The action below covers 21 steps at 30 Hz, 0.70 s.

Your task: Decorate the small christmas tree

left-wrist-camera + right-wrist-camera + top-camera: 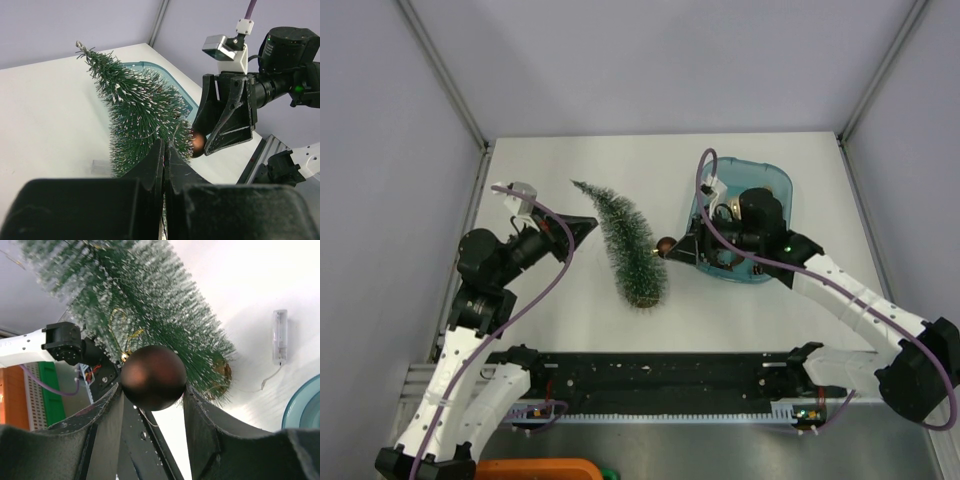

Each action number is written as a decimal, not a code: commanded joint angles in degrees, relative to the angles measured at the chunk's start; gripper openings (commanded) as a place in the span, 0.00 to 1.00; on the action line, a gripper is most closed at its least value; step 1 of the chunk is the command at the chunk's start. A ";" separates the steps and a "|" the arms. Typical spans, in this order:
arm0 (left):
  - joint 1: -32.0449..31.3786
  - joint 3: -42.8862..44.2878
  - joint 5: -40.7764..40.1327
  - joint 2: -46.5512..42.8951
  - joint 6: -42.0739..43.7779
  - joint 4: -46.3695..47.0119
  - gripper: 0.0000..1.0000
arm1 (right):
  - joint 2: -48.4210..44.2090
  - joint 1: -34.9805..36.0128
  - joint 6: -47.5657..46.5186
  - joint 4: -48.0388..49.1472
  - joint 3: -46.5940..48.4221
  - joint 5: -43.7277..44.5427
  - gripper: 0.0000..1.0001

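The small christmas tree [625, 245] leans on the white table, its tip toward the back left and its brown base [220, 372] near the front. My left gripper [590, 228] is shut, with its tips [165, 146] against the tree's left side bristles; whether it pinches anything there is unclear. My right gripper [672, 247] is shut on a brown ball ornament [153, 376], held against the tree's lower right side. The ball's gold cap [125, 356] points into the bristles. From the left wrist the ball [198, 144] shows beside the tree [140, 115].
A translucent blue oval tray [775, 180] sits behind the right arm. A small clear battery box [280, 337] with a thin wire lies on the table near the tree's base. A black rail [660, 380] runs along the front edge. Grey walls enclose the table.
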 commanded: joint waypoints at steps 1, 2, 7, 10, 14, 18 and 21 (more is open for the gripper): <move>0.46 -0.21 0.88 -0.74 -0.73 3.02 0.00 | 0.97 1.34 1.11 5.06 6.18 -0.90 0.10; 0.38 -0.13 0.96 -0.82 -0.73 3.02 0.00 | 1.23 1.51 1.29 4.98 6.80 -0.90 0.10; 0.38 -0.30 0.97 -1.17 -0.73 3.02 0.00 | 1.50 2.48 1.29 4.36 9.09 -0.90 0.10; 0.38 -0.57 0.97 -1.18 -1.00 3.28 0.00 | 1.50 2.74 0.85 3.31 9.88 -0.90 0.10; 0.38 -0.48 1.05 -1.26 -1.17 3.55 0.00 | 1.59 2.74 -0.11 2.08 11.28 -0.55 0.10; 0.38 -0.56 1.23 -1.44 -1.26 3.46 0.00 | 2.38 2.74 -1.96 0.23 13.39 0.16 0.10; 0.46 -0.57 1.23 -1.61 -1.17 3.29 0.00 | 3.78 2.74 -3.28 -1.00 14.98 0.77 0.10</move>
